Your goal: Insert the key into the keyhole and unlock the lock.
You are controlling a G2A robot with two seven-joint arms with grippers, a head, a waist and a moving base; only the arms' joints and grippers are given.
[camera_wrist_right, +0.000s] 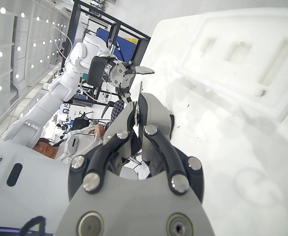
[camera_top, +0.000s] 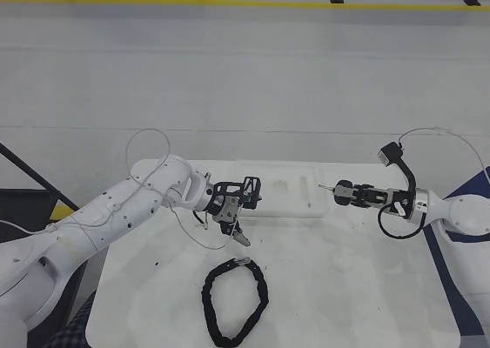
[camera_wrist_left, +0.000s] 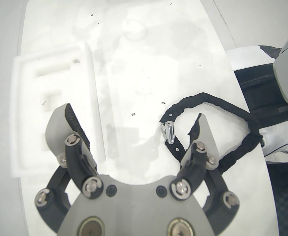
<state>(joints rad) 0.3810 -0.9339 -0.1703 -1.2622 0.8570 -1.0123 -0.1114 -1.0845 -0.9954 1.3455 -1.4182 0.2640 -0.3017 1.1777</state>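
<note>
The white table (camera_top: 358,287) carries a foam tray (camera_top: 288,193) at its far edge and a black chain lock (camera_top: 234,304) looped near the front; the left gripper (camera_top: 245,210) hangs tilted downward, jaws wide, near the lock's silver cylinder (camera_wrist_left: 169,132). The right gripper (camera_top: 342,192), held level and pointing toward the left arm, pinches the key (camera_wrist_right: 141,90).

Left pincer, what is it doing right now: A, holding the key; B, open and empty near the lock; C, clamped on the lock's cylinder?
B: the left pincer is spread wide with nothing in it, and the lock lies apart from it.
</note>
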